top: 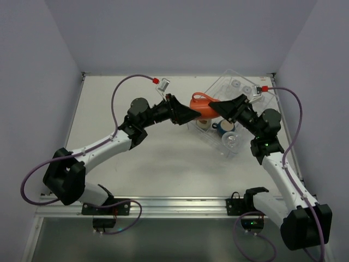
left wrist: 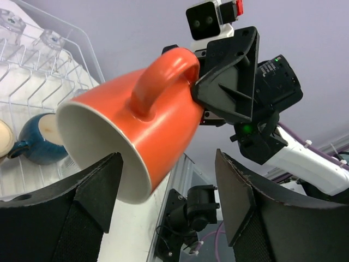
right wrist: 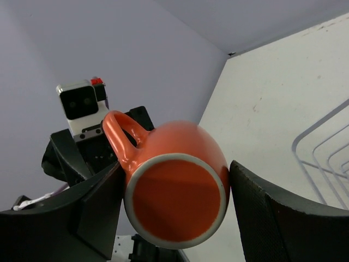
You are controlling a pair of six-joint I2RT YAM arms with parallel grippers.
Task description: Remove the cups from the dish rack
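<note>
One orange-red ceramic mug (top: pixel 204 107) hangs at the clear plastic dish rack (left wrist: pixel 54 87)'s edge, right gripper (right wrist: pixel 175 168) pinching it, left gripper (left wrist: pixel 169 158) spread.

No legible text, label or number — orange-red mug (left wrist: pixel 163 131) unmarked; dish rack (left wrist: pixel 32 90) too.

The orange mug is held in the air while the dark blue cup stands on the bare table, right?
No: the dark blue cup sits inside the clear dish rack, as the top external view shows; the orange mug is indeed in the air.
</note>
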